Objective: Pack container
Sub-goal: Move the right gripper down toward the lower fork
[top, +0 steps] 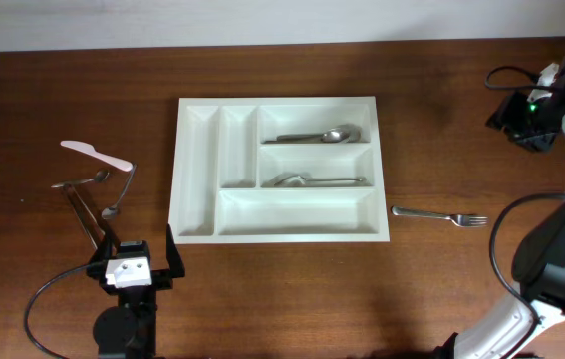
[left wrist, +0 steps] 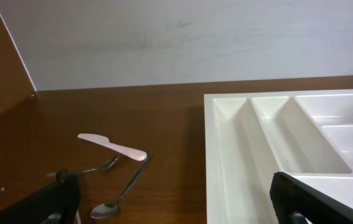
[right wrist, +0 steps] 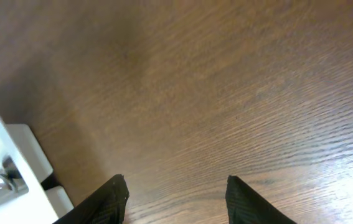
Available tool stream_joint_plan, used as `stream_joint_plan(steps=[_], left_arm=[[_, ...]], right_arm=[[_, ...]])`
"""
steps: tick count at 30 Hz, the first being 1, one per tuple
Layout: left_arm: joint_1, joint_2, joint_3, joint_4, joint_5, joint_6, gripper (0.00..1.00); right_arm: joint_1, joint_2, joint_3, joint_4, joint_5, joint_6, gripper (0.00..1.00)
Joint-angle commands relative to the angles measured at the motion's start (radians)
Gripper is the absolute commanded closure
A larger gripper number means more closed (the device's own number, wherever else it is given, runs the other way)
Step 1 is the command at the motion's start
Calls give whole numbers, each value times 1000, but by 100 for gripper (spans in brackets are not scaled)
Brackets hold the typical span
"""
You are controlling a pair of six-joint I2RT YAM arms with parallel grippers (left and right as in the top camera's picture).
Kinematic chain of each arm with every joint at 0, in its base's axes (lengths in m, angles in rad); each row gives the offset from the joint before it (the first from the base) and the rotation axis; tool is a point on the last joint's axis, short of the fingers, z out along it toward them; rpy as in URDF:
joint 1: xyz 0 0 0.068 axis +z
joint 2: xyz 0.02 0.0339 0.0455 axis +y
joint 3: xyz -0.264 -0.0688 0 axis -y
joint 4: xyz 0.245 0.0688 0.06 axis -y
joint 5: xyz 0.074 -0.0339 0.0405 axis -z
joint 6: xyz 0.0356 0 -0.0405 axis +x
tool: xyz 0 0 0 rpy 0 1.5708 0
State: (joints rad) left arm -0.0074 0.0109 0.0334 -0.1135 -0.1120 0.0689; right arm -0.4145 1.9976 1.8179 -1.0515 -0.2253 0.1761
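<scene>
Two spoons are already lying in the container (top: 297,211), the far spoon (top: 317,136) in the long compartment nearest the far edge of the desk (top: 262,299) and the near spoon (top: 312,180) in the one beside it, so the packing is looking partly done. The container is sitting in the middle of the desk, its long axis running parallel to the far edge. Its two narrow compartments are lying crosswise at the end pointing toward the left edge, and the three long ones are running lengthwise toward the right edge. The step in hand is probably fetching the fork (top: 439,216), which is lying just beside the container's right end, handle toward it and tines pointing at the right edge. The right gripper (right wrist: 175,186) is hanging near the far right corner, well apart from the fork, its fingers standing partly apart over bare wood and gripping nothing. To do this well it should be coming down over the middle of the handle with the fingers straddling the thin shaft crosswise, pinching low against the wood, then carrying the fork lengthwise into the empty long compartment at the near side. The left gripper (top: 135,259) is hovering near the near left corner, fingers spread fully with nothing between them, the white knife (top: 93,152) and other loose cutlery (top: 120,189) lying beyond it
</scene>
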Motion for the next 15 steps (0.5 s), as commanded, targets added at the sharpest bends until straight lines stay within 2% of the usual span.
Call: stream_joint_plan(steps=[1, 6, 10, 15], left_arm=[[-5, -5, -6, 2, -3, 19, 1], [-5, -5, -6, 2, -3, 19, 1], [-5, -5, -6, 2, -3, 19, 1], [-5, -5, -6, 2, -4, 19, 1]], right_arm=[[6, -134, 0, -9, 8, 43, 47], [23, -249, -13, -105, -89, 130, 48], [35, -353, -67, -151, -148, 133, 48], [34, -621, -317, -147, -85, 188, 48]])
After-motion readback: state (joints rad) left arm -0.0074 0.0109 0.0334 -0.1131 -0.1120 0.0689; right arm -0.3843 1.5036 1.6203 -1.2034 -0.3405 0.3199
